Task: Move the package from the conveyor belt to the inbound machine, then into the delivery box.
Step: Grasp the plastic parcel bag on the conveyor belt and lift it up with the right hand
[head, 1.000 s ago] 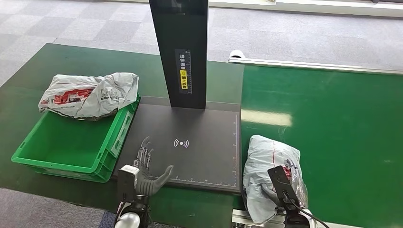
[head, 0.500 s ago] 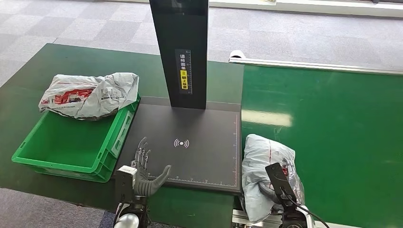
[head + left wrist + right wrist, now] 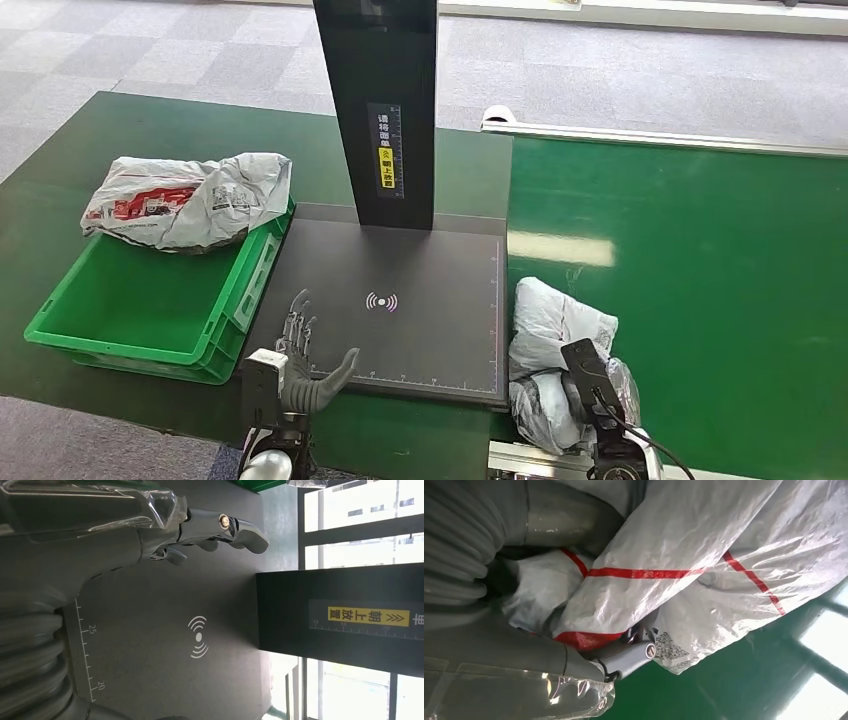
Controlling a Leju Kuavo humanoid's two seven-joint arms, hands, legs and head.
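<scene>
Package (image 3: 548, 345) sits on the belt (image 3: 700, 280) beside the scanner pad (image 3: 400, 310), right hand (image 3: 585, 385) clenched on its crumpled plastic, left hand (image 3: 305, 365) open and empty over the pad's near edge; scanning and the green box (image 3: 130, 300) remain ahead.

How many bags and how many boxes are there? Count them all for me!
Bags: 2, one on the green box, one held by the right hand.
Green boxes: 1.
Total: 3.
</scene>
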